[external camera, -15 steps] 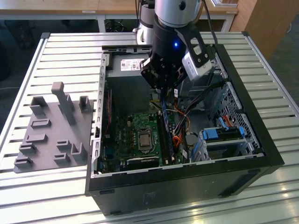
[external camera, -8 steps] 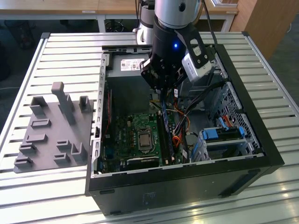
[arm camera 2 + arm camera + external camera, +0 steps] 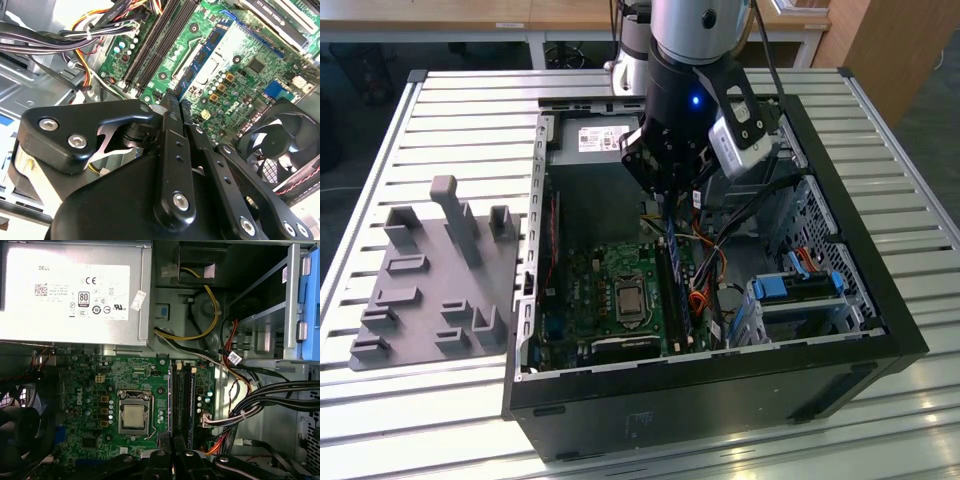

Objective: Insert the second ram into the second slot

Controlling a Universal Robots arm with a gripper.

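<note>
The gripper (image 3: 665, 198) is held above the memory slots (image 3: 182, 400), mid-frame in the exterior view — lined up for seating — though its grasp cannot be told.

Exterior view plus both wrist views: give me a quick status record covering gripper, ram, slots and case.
gripper: over the memory slots, fingers close together; anything between them can't be made out
memory slots: dark, beside the processor socket
blue ram stick: upright along the slots; which slot unclear
case: side open, on slatted table
</note>
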